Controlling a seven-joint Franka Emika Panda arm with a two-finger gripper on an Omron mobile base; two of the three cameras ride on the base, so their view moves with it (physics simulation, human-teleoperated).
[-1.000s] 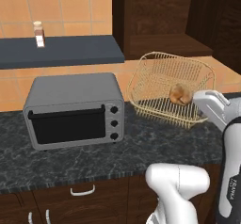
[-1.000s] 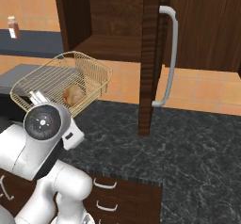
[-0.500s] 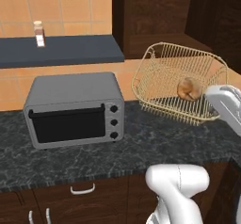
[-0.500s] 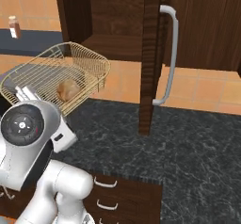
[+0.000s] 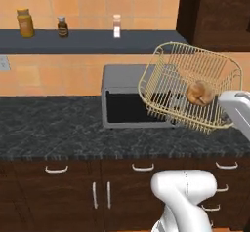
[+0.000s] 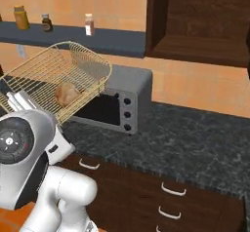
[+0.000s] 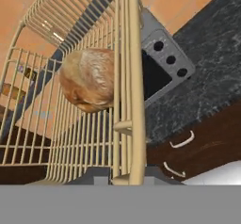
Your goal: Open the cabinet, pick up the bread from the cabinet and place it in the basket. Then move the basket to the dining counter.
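While I carry the basket point(image 5: 190, 87) aloft, my end effector point(image 7: 128, 173) is clamped on its near rim, the wire pinched at the bottom of the hand view. Since a second ago the whole scene has slid sideways in both base views: the base is driving, so the toaster oven point(image 6: 122, 99) and the open cabinet point(image 6: 200, 26) have shifted in frame rather than moved. The basket has kept about the same tilt. I judge the carry to the dining counter has begun, with the picking done.

Inside, the bread point(image 7: 89, 79) has settled against the low side by my grip. It is a round, crusty tan roll. Thin golden wire forms the flared mesh walls, open enough to see through. Below lies the black speckled countertop point(image 5: 53, 128), glossy and hard.
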